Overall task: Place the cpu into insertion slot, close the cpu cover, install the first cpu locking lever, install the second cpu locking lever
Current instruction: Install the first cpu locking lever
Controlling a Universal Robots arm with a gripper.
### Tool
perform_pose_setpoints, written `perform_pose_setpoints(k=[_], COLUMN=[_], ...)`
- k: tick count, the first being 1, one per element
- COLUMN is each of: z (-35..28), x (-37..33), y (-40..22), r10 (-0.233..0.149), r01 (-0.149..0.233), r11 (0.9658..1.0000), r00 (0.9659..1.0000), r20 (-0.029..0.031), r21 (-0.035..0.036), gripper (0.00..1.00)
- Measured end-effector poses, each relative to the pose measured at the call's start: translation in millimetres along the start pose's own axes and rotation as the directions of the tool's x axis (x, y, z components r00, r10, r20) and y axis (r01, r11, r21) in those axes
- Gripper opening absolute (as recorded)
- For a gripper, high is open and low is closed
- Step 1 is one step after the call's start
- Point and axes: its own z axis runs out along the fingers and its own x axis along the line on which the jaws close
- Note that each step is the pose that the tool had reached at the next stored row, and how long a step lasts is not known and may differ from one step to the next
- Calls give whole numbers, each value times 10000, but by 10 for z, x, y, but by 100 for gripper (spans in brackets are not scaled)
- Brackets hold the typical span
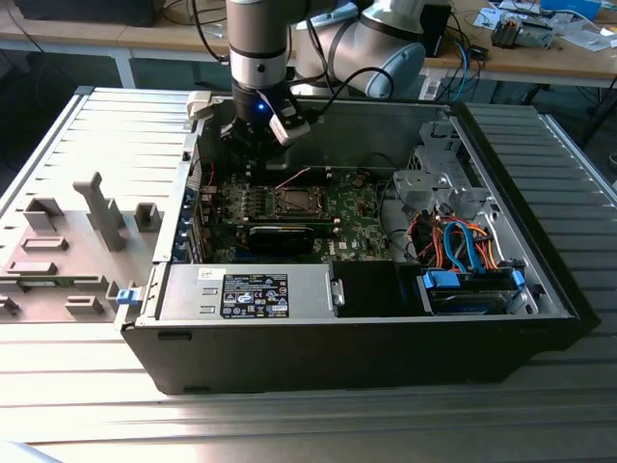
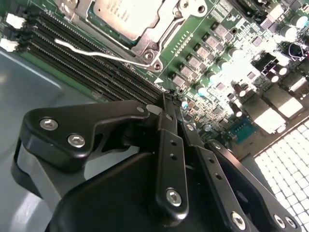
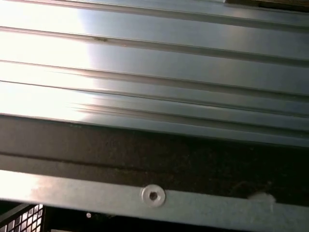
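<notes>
Tool [image 2: 169,104] pinched together beside cpu [image 2: 126,17], cpu cover [image 2: 159,29] down.

We see the cpu [image 2: 126,17] topped in dull, matt silver metal, framed by the cpu cover [image 2: 166,21] of brighter bare steel. The claw [image 2: 170,104] looks like matt black plastic with shiny screws. The surface [image 1: 58,405] is ribbed, brushed aluminium.

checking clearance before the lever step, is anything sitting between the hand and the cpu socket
Yes, a wire lever is. In the second wrist view the hand is shut and empty above the black memory slots, beside the socket. The cpu sits under its cover, and a thin wire lever lies across the gap.
</notes>
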Motion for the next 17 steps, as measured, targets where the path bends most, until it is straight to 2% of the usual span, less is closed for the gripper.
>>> perform_pose_setpoints(k=[2, 4, 11, 17], z=[8, 16, 16, 30], x=[-23, -29, -29, -52], y=[-3, -4, -4, -7], r10=[112, 263, 268, 269], r01=[-112, -262, -267, -267], r11=[9997, 9992, 9991, 9989], r00=[9999, 9997, 9996, 9996], r20=[-19, -26, -28, -33], r21=[201, 309, 321, 390], gripper=[11, 11, 11, 11])
